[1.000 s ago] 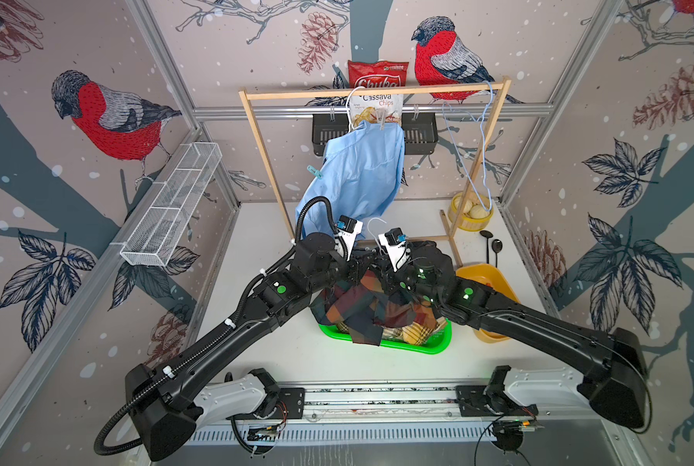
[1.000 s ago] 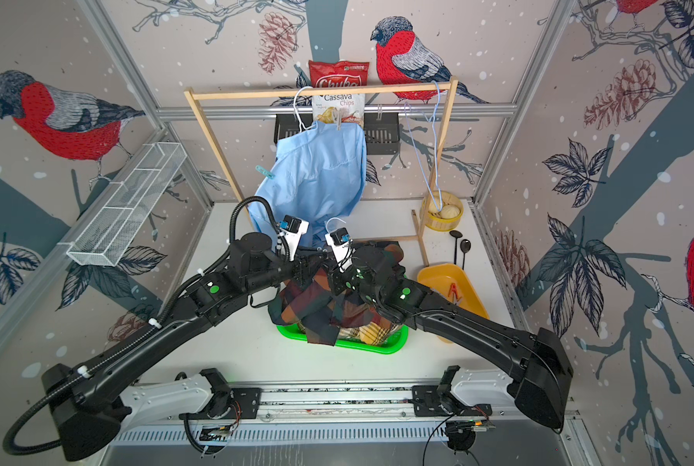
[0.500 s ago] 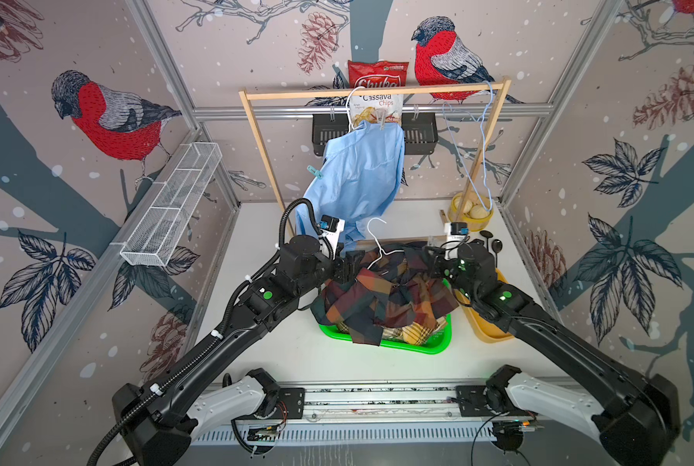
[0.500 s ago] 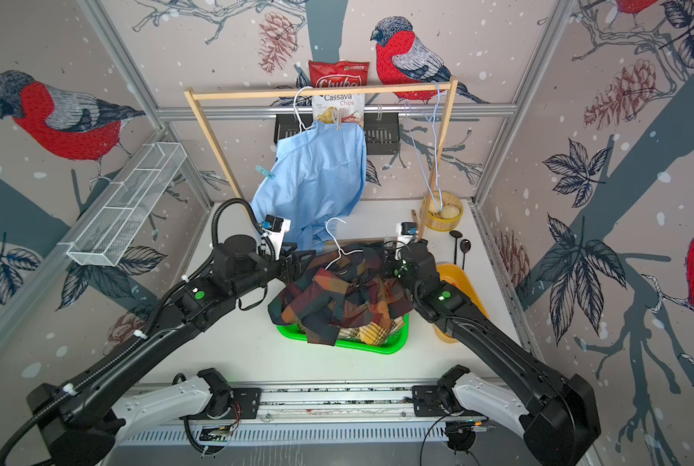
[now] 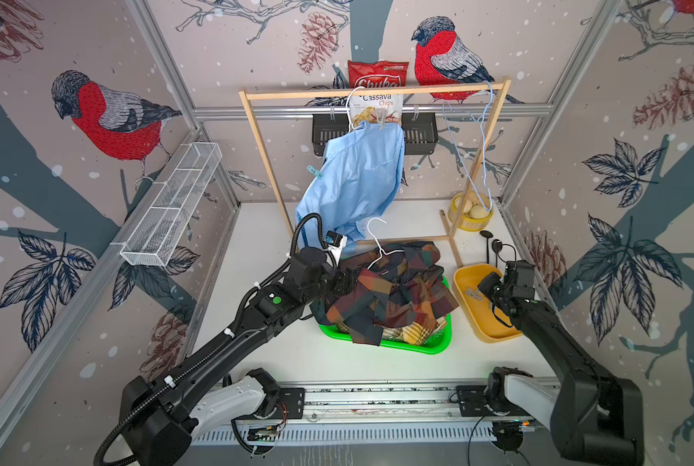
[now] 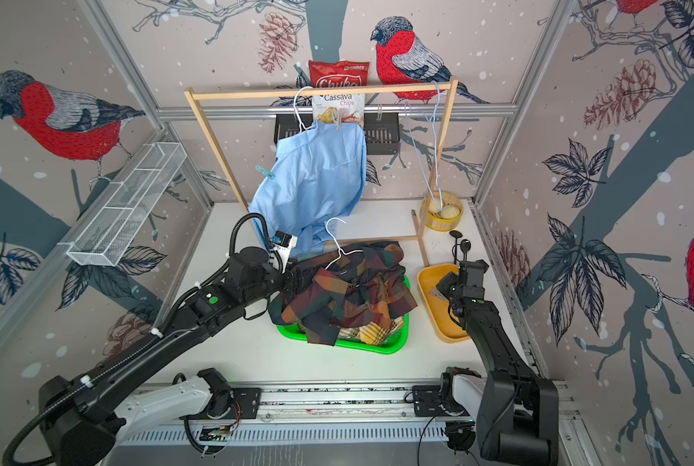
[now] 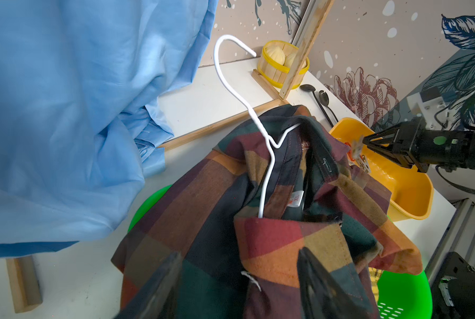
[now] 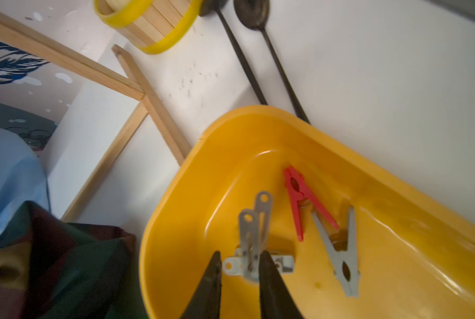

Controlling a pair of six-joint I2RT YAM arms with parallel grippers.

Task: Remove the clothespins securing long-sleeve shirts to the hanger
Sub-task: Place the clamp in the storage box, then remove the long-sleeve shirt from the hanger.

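Note:
A light blue shirt (image 5: pixel 357 177) hangs on the rack with a teal clothespin (image 5: pixel 315 172) on its sleeve and a pale clothespin (image 5: pixel 383 121) at its shoulder. The dark plaid shirt (image 5: pixel 389 290) lies on its white hanger (image 5: pixel 379 246) in the green basket (image 5: pixel 430 345), over a yellow plaid shirt (image 5: pixel 414 333). My left gripper (image 7: pixel 239 256) is open at the plaid shirt's edge. My right gripper (image 8: pixel 240 254) is over the yellow bin (image 8: pixel 192 171), jaws slightly apart, with a grey clothespin (image 8: pixel 254 234) just off its tips. In the bin lie a red clothespin (image 8: pixel 300 198) and another grey clothespin (image 8: pixel 341 248).
The wooden rack (image 5: pixel 264 153) stands at the back with an empty blue hanger (image 5: pixel 474 161). A bamboo steamer (image 5: pixel 470 210) and two black spoons (image 5: pixel 492 246) sit beyond the bin. A wire basket (image 5: pixel 171 205) hangs on the left wall.
My right gripper swung from the plaid shirt to over the yellow bin, and its jaws have parted. My left gripper opened and drew back to the shirt's left edge.

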